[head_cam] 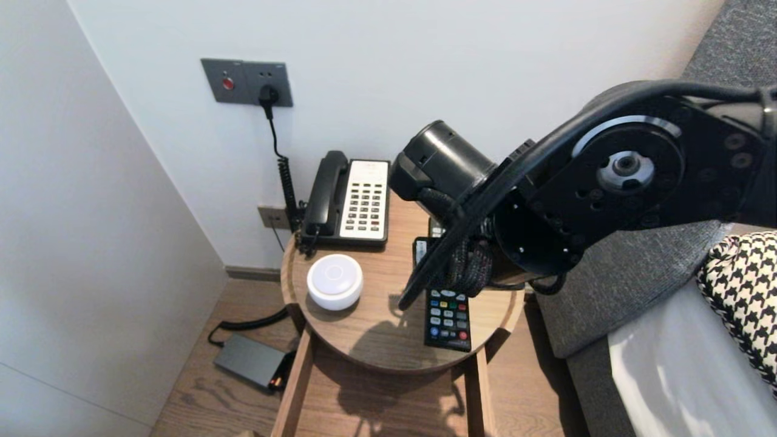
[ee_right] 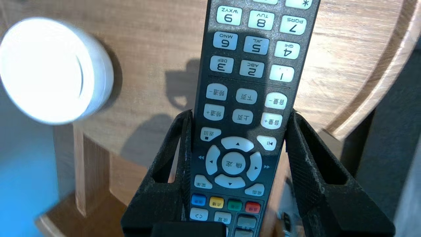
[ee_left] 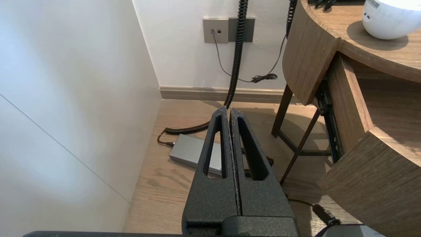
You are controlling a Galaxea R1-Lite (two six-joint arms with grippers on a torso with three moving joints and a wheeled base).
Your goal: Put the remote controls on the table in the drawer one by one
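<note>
Round wooden table [head_cam: 364,340] | slim black remote [ee_right: 250,82], pale rounded buttons | right gripper [ee_right: 239,113] clasps its edges | left gripper [ee_left: 229,110] fingers pressed together

a black telephone [head_cam: 347,200] and a white round puck [head_cam: 334,281] sit apart on the wooden table [head_cam: 388,267].

We see a black remote [ee_right: 247,82] with white keys and blue, yellow, green and red ones. The pillow [head_cam: 742,285] wears black-and-white houndstooth.
</note>
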